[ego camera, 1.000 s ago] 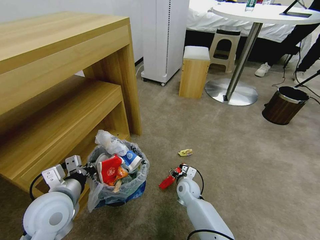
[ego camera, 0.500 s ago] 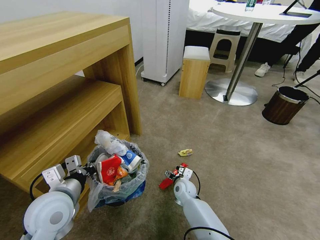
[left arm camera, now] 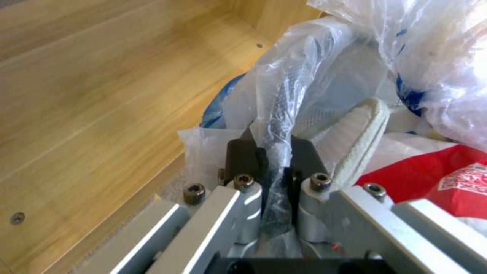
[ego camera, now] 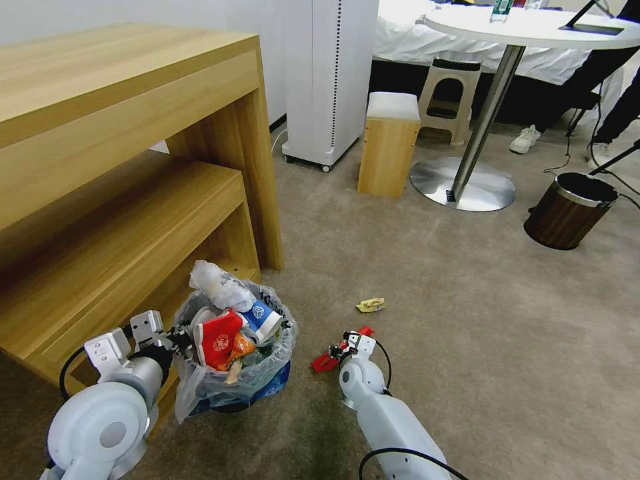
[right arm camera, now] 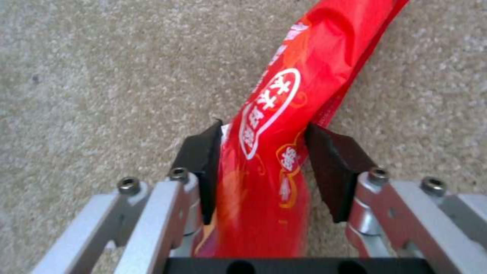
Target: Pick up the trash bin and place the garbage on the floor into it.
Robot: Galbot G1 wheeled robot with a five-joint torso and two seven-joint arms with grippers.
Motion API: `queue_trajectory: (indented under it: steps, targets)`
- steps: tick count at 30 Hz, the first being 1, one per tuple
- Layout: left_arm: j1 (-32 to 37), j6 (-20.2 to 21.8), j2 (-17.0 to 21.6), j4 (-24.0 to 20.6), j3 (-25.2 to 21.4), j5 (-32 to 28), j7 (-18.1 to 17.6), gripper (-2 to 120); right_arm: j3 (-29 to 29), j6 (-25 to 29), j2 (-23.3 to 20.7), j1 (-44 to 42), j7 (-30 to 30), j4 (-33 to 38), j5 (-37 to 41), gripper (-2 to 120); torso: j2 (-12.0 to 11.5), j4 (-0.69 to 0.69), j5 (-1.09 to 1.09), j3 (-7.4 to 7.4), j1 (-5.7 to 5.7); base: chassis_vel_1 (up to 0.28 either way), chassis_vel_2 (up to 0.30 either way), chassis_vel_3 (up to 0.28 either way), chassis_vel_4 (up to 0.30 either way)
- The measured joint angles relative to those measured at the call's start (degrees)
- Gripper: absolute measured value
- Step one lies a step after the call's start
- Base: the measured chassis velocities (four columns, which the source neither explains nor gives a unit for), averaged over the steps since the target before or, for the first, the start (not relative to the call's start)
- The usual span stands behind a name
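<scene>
Trash bin (ego camera: 235, 373), heaped with wrappers, a cup and a white slipper (left arm camera: 357, 140), sits on carpet beside the wooden shelf (ego camera: 120, 253), left gripper (left arm camera: 274, 152) jaws clamping its liner; right gripper (right arm camera: 264, 167) jaws are closing around a red wrapper (right arm camera: 284, 114).

Right end effector (ego camera: 341, 349): displaced leftward toward the trash bin (ego camera: 235, 347) since one second ago. Red wrapper (ego camera: 325, 361): nudged along between its pads, now nearer the bin's bag.
</scene>
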Motion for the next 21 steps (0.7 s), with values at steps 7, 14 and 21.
queue_trajectory:
  steps: [7, 14, 21]
  targets:
    - [-0.1, 0.0, 0.1, 0.1, 0.0, 0.0, 0.0, 2, 0.1, 0.0, -0.1, 0.3, -0.1, -0.3, -0.2, 28, 0.0, 0.00, 0.00, 0.00, 0.00, 0.000, 0.000, 0.000, 0.000]
    - [-0.3, 0.0, 0.1, 0.4, 0.2, 0.0, 0.1, 2, 0.1, 0.1, -0.9, 0.1, -0.1, 0.2, -0.3, 14, 0.0, 0.00, 0.01, 0.00, 0.00, 0.000, 0.000, 0.000, 0.000]
    - [-0.5, 0.0, 0.1, 0.7, 0.3, 0.0, 0.1, 2, -0.1, 0.5, -1.8, -0.6, -0.3, 1.7, -0.5, 12, 0.0, 0.00, 0.01, 0.00, 0.00, 0.000, 0.000, 0.000, 0.000]
